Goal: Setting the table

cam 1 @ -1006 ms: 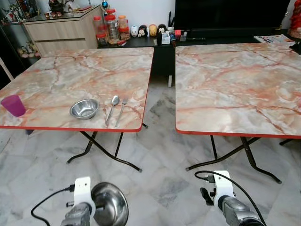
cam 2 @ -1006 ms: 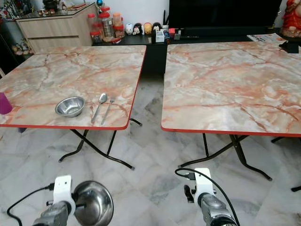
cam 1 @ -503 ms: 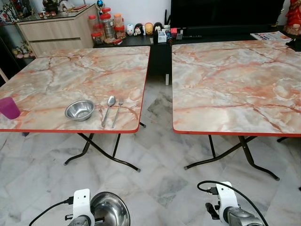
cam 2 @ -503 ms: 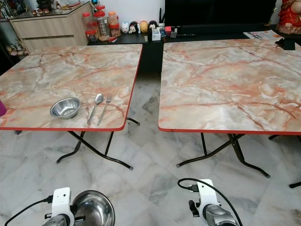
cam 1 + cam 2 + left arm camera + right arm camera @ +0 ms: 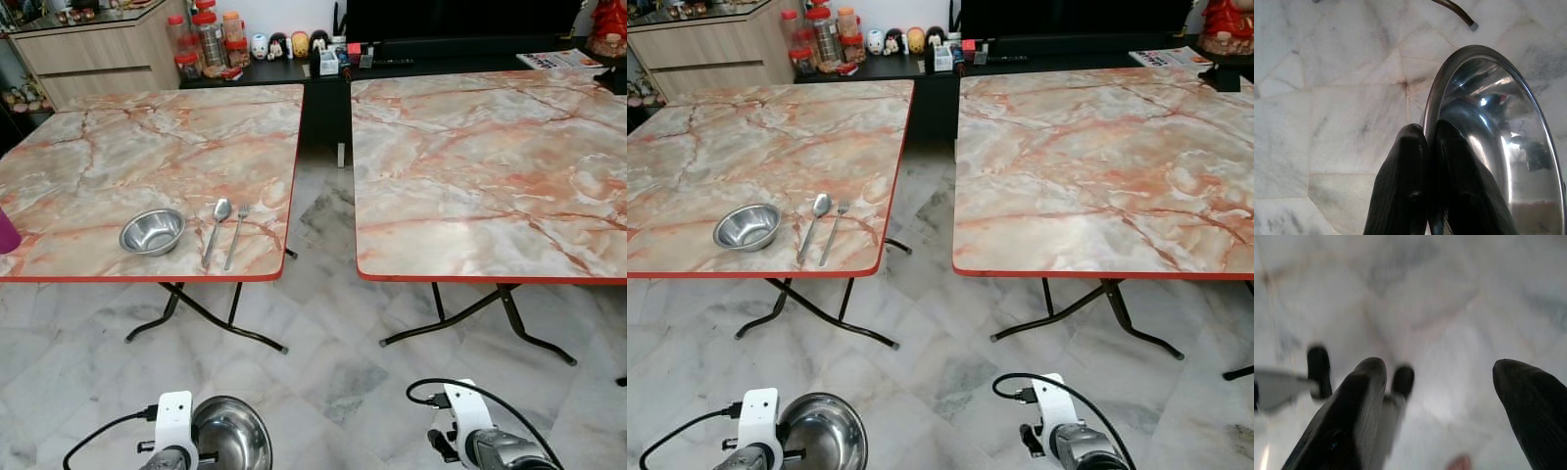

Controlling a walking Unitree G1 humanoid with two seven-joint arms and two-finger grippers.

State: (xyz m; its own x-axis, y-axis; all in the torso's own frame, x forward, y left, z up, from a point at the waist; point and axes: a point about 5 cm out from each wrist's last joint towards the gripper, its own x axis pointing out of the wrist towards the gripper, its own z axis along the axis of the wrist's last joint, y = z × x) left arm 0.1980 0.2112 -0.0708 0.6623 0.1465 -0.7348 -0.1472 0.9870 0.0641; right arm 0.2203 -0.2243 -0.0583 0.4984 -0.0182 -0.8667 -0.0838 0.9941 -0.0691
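My left gripper is shut on the rim of a steel bowl, held low over the marble floor. In the left wrist view the two black fingers pinch that bowl's edge. The left marble table carries a second steel bowl near its front edge, with a spoon and a fork laid just to its right. A purple cup stands at that table's far left edge. My right gripper hangs open over the floor with nothing between its fingers.
A second marble table stands to the right, with a narrow floor gap between the two. Folding black legs spread under both tables. A black shelf with jars and figurines and a wooden cabinet line the back wall.
The camera has shifted, so the tables look slightly larger and sit further left in view. The held bowl and both arms keep their places at the bottom of the picture.
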